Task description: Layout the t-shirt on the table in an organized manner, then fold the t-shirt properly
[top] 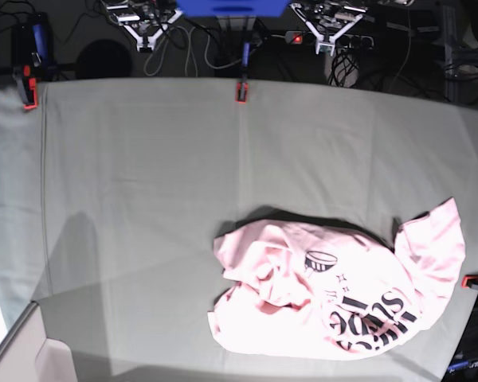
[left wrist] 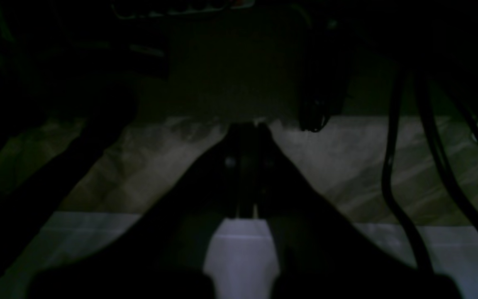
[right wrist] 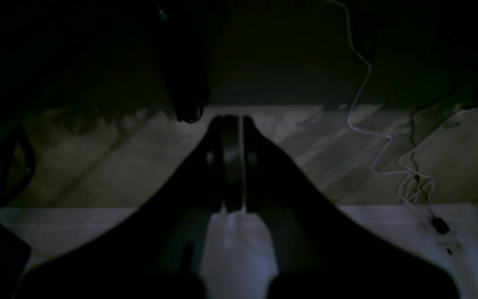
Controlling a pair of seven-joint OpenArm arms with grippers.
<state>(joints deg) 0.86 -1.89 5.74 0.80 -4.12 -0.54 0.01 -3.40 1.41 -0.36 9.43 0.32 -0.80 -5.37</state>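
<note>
Shirt: the pale pink t-shirt (top: 342,290) lies crumpled on the table (top: 143,199), well apart from both my claws, which sit at the table's far edge in the base view. It is bunched near the front edge, on my left arm's side.
Shirt shape: rumpled, with folds heaped toward its middle and one part thrown out toward the table's side edge. Black lettering (top: 374,314) shows along its near part, curved and partly creased, and a small black print (top: 321,260) sits above it.
Left claw: my left claw (left wrist: 249,126) has its fingers pressed together, tips meeting, with nothing between them. Under it I see dim grey-green cloth and a paler strip nearer the camera.
Right claw: my right claw (right wrist: 232,120) is likewise closed, only a thin bright slit between the two fingers, and holds nothing.
Light: both wrist views are very dark; beyond my fingers I make out little but cloth and shadow.
Cables: dark cables (left wrist: 392,166) hang to one side of my left claw; a thin white cable (right wrist: 371,124) trails across the cloth beside my right claw.
Table: covered in pale grey-green cloth with crease lines across it. A red-orange clamp grips its far edge between my two arms, with another at the corner (top: 29,87).
Contact: neither claw touches the shirt.
</note>
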